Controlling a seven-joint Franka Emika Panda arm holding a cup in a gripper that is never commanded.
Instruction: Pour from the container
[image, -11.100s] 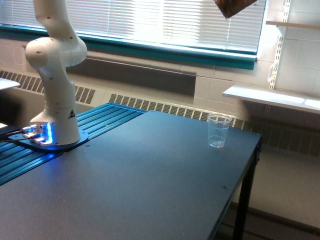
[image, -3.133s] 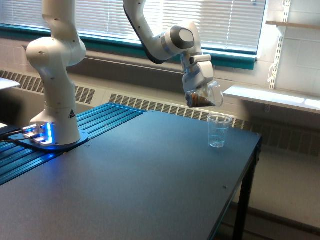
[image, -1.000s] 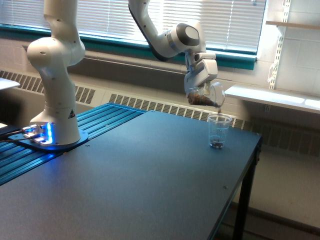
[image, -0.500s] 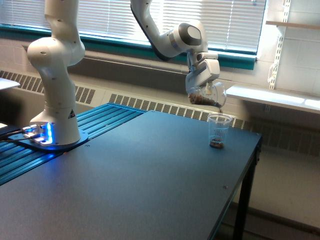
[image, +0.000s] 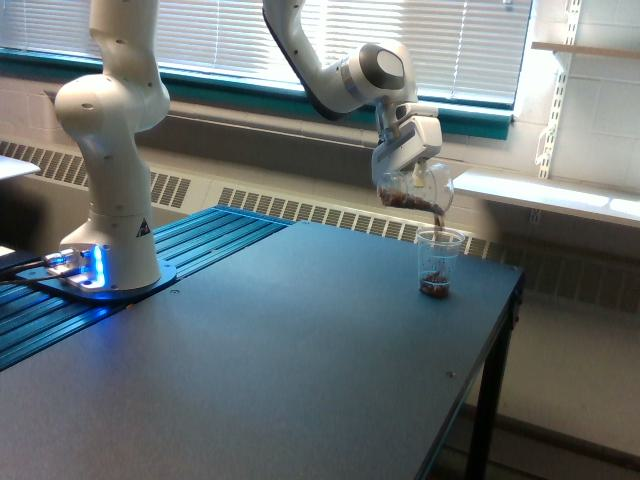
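1. Though the jaws themselves are mostly hidden behind the white gripper (image: 405, 160) housing, they are clamped on the container (image: 415, 188), which hangs just below the housing; how wide they stand cannot be read beyond that grip.
2. The container (a clear, rounded jar) is tilted with its mouth down toward the exterior view's right, above and just left of the clear plastic cup (image: 437, 262); the two are not touching.
3. Brown material lies along the container's lower wall, and a thin brown stream (image: 438, 219) runs from its lip into the cup's mouth.
4. The cup stands upright on the dark worktop (image: 300, 360), near the far edge at the exterior view's right, with a brown layer at its bottom.
5. Compared with half a second ago, the stream is thicker and more continuous, the brown layer in the cup is deeper, and the container is tipped slightly further; three seconds ago the cup held nothing brown.
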